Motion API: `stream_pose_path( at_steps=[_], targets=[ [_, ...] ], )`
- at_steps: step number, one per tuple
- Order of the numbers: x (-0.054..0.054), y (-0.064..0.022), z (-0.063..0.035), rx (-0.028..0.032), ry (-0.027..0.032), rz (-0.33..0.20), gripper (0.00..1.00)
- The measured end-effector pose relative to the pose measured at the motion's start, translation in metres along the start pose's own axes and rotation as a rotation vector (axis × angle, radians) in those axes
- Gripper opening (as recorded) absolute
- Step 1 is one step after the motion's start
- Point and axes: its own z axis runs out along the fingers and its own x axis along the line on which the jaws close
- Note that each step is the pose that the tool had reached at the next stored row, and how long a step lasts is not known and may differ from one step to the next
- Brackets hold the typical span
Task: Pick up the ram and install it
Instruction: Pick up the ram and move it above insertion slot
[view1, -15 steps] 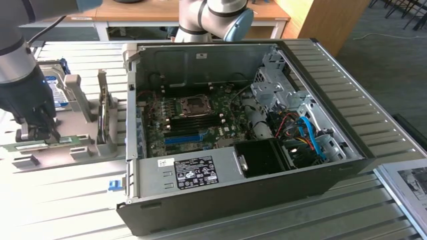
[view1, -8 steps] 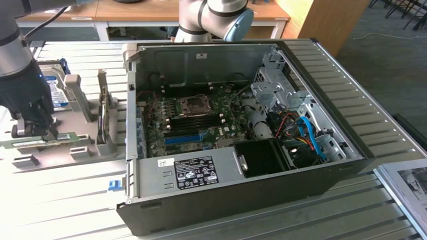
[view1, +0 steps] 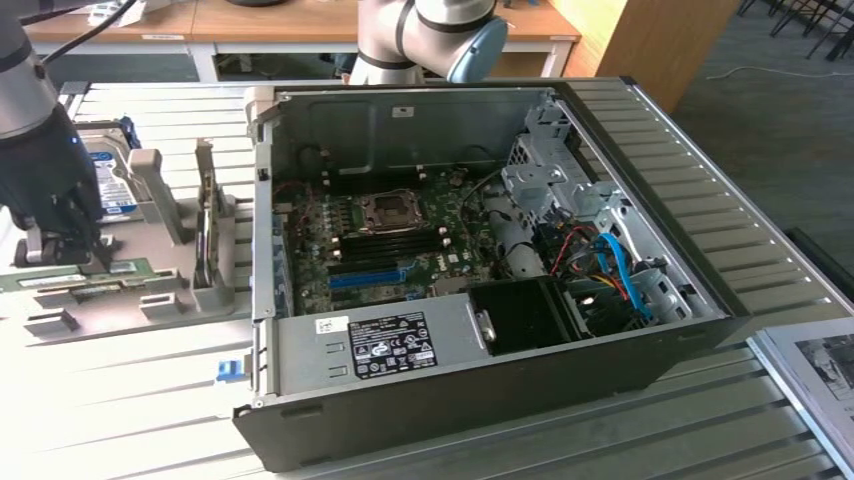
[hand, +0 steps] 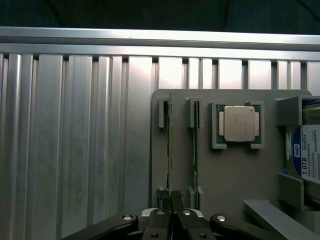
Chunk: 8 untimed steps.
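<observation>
Layout of the workspace: an open computer case (view1: 467, 420) lies on the slatted table (view1: 747, 200), with the motherboard (view1: 387, 245) on its floor, the power supply (view1: 387, 345) nearer the camera and the drive cage (view1: 554, 185) toward the exterior view's right; the arm's base (view1: 407, 40) stands behind the case. At the exterior view's left of the case, a holder (hand: 230, 175) carries side by side the ram (hand: 169, 140) and a second stick (hand: 195, 145) on edge in adjacent slots, then a CPU chip (hand: 239, 124) in a recess, then a hard drive (hand: 310, 155). The gripper (hand: 171, 197) sits near the middle of the ram, pinching it.
</observation>
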Motion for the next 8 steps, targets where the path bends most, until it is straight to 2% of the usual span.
stream_pose_path(
  at_steps=[8],
  targets=[
    [0.0, 0.0002, -0.0052, 0.0, 0.0, 0.0, 0.12]
  ],
)
